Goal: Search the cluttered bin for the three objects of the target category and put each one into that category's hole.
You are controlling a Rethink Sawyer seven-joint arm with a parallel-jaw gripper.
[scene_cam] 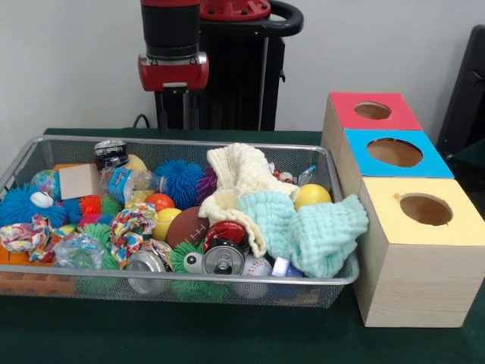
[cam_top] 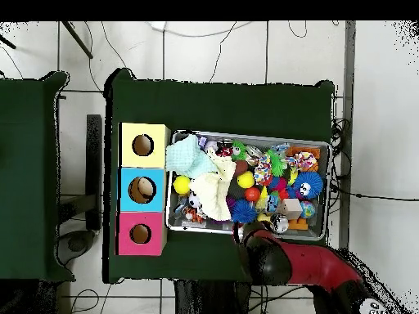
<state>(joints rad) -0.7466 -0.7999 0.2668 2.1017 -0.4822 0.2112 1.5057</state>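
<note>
The cluttered bin (scene_cam: 189,142) is a wide silver wire mesh basket on the green table; it also shows in the overhead view (cam_top: 328,188). It holds a cream cloth (scene_cam: 239,178), a mint cloth (scene_cam: 322,227), a yellow ball (scene_cam: 312,196), a brown football (scene_cam: 187,225), a baseball (scene_cam: 256,265), drink cans (scene_cam: 221,259), a blue spiky ball (scene_cam: 180,180) and a plastic bottle (scene_cam: 125,182). My gripper (scene_cam: 182,120) hangs above the bin's far rim, left of centre, touching nothing. In the overhead view the red wrist (cam_top: 266,249) covers it.
Three wooden boxes stand in a row beside the bin, each with a round hole on top: red (scene_cam: 373,111), blue (scene_cam: 394,152), yellow (scene_cam: 426,209). The mint cloth droops over the bin's edge toward the yellow box. The black pedestal (scene_cam: 250,68) stands behind.
</note>
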